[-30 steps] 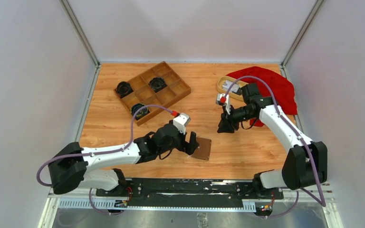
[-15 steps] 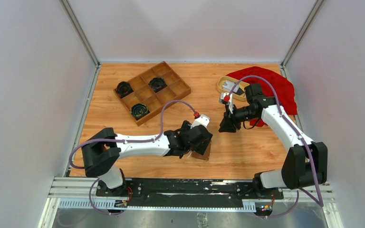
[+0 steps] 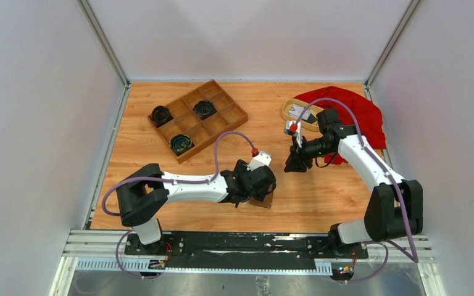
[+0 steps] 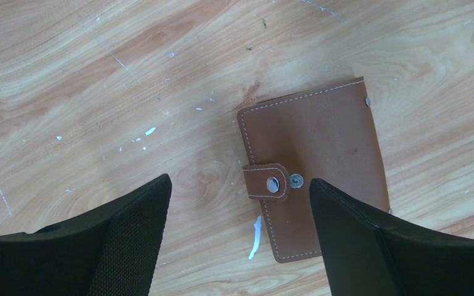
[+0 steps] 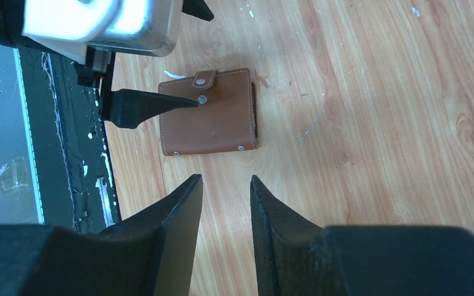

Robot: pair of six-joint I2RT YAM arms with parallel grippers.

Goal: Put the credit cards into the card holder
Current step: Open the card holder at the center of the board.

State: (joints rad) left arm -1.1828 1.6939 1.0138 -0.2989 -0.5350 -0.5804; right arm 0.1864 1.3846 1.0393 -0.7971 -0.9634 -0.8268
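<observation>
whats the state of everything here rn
card holder: folded shut, flat on table, strap unsnapped
left gripper: open, over the card holder
right gripper: narrowly open, empty
credit cards: in the yellow dish
red cloth: crumpled

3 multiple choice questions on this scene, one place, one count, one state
1. Where is the card holder? A against the back wall; B on the table below the left gripper; C on the floor.
2. How many black round objects sit in the wooden tray? A one; B three; C five.
3. The card holder is: A folded shut; B spread open; C standing on edge.
B, the left wrist view shows it flat beneath the open gripper; B, three compartments hold one each; A, only its brown outside shows.
</observation>
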